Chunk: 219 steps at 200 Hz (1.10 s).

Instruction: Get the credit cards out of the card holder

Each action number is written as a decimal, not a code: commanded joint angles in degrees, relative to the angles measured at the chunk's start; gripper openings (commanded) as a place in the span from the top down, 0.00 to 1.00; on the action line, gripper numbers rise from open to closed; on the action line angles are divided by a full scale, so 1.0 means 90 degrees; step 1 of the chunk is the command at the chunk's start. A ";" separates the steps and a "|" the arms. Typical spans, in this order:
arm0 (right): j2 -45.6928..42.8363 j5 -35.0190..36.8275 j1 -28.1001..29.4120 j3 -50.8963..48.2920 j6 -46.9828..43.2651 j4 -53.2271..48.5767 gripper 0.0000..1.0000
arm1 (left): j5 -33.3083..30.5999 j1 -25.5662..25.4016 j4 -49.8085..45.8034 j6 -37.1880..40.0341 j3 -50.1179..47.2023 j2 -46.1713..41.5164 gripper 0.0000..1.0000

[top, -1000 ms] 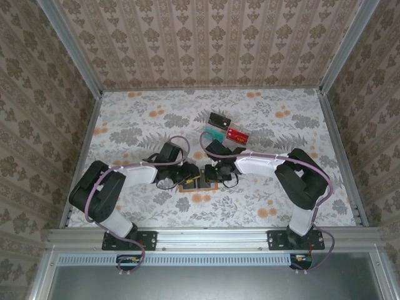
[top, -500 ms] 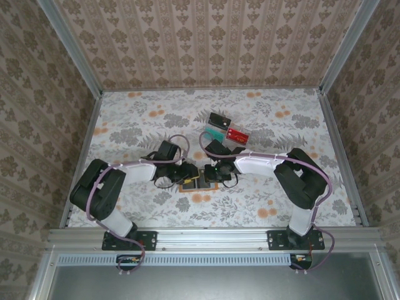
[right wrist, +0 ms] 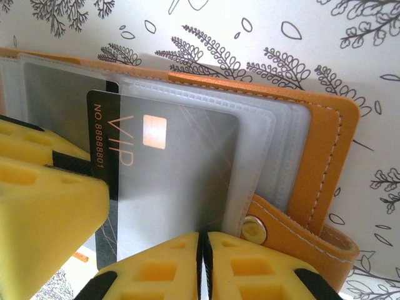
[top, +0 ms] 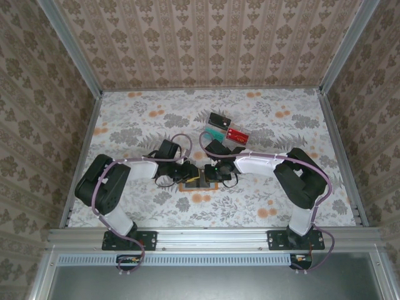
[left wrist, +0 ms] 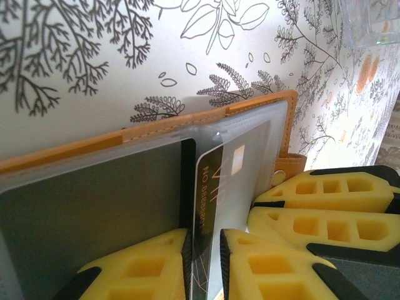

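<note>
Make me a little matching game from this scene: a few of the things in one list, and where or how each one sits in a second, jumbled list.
Things
1. teal-green card
2. red card
3. black VIP card
4. card holder

Places or states
A. partly slid out of a clear pocket
B. orange, lying open on the table
C. loose on the table, left one of a side-by-side pair in the top view
D. loose on the table, right one of that pair

Pairs: 1-C, 2-D, 3-A, 4-B
</note>
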 commanded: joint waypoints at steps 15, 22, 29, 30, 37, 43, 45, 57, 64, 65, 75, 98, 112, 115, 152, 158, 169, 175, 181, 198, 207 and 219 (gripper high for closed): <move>0.0296 -0.0010 -0.0005 -0.0048 -0.0084 -0.0393 0.85 | 0.0233 0.0024 0.0175 0.0141 -0.0051 0.0090 0.82; 0.0297 -0.0010 -0.0007 -0.0048 -0.0086 -0.0394 0.85 | 0.0265 0.0024 0.0220 0.0133 -0.0060 0.0068 0.84; 0.0301 -0.0014 -0.0014 -0.0053 -0.0086 -0.0404 0.85 | 0.0255 0.0023 0.0227 0.0133 -0.0071 0.0047 0.86; 0.0298 -0.0007 -0.0014 -0.0050 -0.0086 -0.0404 0.85 | 0.0253 0.0024 0.0227 0.0133 -0.0071 0.0037 0.86; 0.0295 -0.0005 -0.0009 -0.0048 -0.0081 -0.0404 0.85 | 0.0242 0.0024 0.0251 0.0133 -0.0094 0.0002 0.88; 0.0295 0.0009 -0.0013 -0.0057 -0.0083 -0.0411 0.85 | 0.0241 0.0026 0.0280 0.0133 -0.0117 -0.0043 0.88; 0.0295 0.0007 -0.0007 -0.0058 -0.0085 -0.0408 0.85 | 0.0241 0.0024 0.0299 0.0133 -0.0131 -0.0060 0.89; 0.0279 0.0011 -0.0013 -0.0089 -0.0104 -0.0378 0.85 | 0.0207 0.0039 0.0360 0.0156 -0.0210 -0.0152 0.91; 0.0260 0.0035 -0.0009 -0.0108 -0.0105 -0.0357 0.85 | 0.0184 0.0048 0.0382 0.0175 -0.0254 -0.0221 0.92; 0.0253 0.0037 -0.0007 -0.0112 -0.0105 -0.0361 0.85 | 0.0183 0.0051 0.0373 0.0173 -0.0255 -0.0229 0.93; 0.0245 0.0072 -0.0011 -0.0136 -0.0095 -0.0364 0.85 | 0.0145 0.0076 0.0329 0.0211 -0.0300 -0.0312 0.95; 0.0248 0.0114 -0.0009 -0.0165 -0.0066 -0.0351 0.85 | 0.0138 0.0174 0.0174 0.0289 -0.0361 -0.0471 1.00; 0.0250 0.0164 -0.0014 -0.0182 -0.0037 -0.0341 0.85 | 0.0152 0.0237 0.0044 0.0322 -0.0382 -0.0577 1.00; 0.0247 0.0174 -0.0015 -0.0183 -0.0037 -0.0336 0.85 | 0.0145 0.0246 0.0025 0.0319 -0.0390 -0.0607 1.00; 0.0186 0.0272 -0.0008 -0.0326 0.0053 -0.0189 0.86 | -0.0062 0.0296 -0.0481 0.0450 -0.0388 -0.1022 1.00; 0.0178 0.0273 -0.0008 -0.0336 0.0061 -0.0171 0.86 | -0.0062 0.0320 -0.0603 0.0503 -0.0375 -0.1108 1.00; 0.0161 0.0256 -0.0011 -0.0355 0.0061 -0.0113 0.86 | -0.0310 0.0379 -0.0897 0.0588 -0.0341 -0.1274 1.00; 0.0138 0.0220 -0.0010 -0.0379 0.0061 -0.0034 0.86 | -0.0375 0.0419 -0.1057 0.0641 -0.0313 -0.1379 1.00; 0.0118 0.0166 -0.0012 -0.0415 0.0054 0.0054 0.86 | -0.0457 0.0460 -0.1252 0.0681 -0.0276 -0.1491 1.00; 0.0010 -0.0048 -0.0015 -0.0516 0.0061 0.0413 0.85 | -0.0665 0.0611 -0.1756 0.0719 -0.0137 -0.1827 1.00; -0.0082 -0.0166 -0.0012 -0.0553 0.0056 0.0610 0.84 | -0.0758 0.0816 -0.1953 0.0729 -0.0025 -0.2018 1.00; -0.0251 -0.0232 -0.0022 -0.0565 0.0061 0.0813 0.83 | -0.0863 0.0938 -0.2141 0.0730 0.0132 -0.2285 1.00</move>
